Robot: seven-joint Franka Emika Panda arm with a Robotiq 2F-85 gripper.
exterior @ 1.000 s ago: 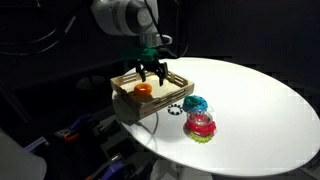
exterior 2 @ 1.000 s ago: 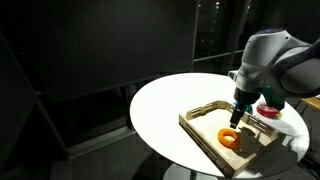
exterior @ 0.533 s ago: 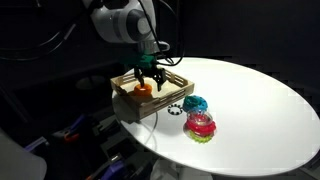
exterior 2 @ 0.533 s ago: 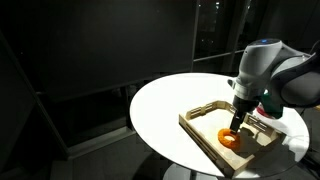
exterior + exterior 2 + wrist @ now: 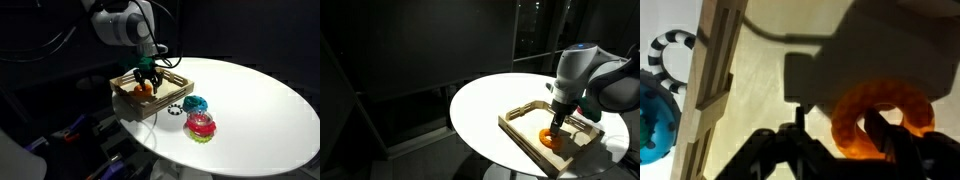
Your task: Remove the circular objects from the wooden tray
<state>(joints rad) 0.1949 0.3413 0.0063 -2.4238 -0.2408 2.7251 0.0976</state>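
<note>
The tool (image 5: 148,78) hangs low inside the wooden tray (image 5: 128,102), its fingers spread over the orange ring (image 5: 885,115) on the tray floor. The white spotted ring (image 5: 175,109) already lies on the table (image 5: 250,110). The next move likely calls for pinching the orange rim and lifting it over the low wall.

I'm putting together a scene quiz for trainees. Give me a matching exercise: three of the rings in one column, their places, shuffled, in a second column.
Things:
1. orange ring
2. white spotted ring
3. pink-and-green ring

Places:
A. on the table, right beside the wooden tray
B. on the table, farthest of the three from the tray
C. inside the tray, under the gripper

Pairs: 1-C, 2-A, 3-B
</note>
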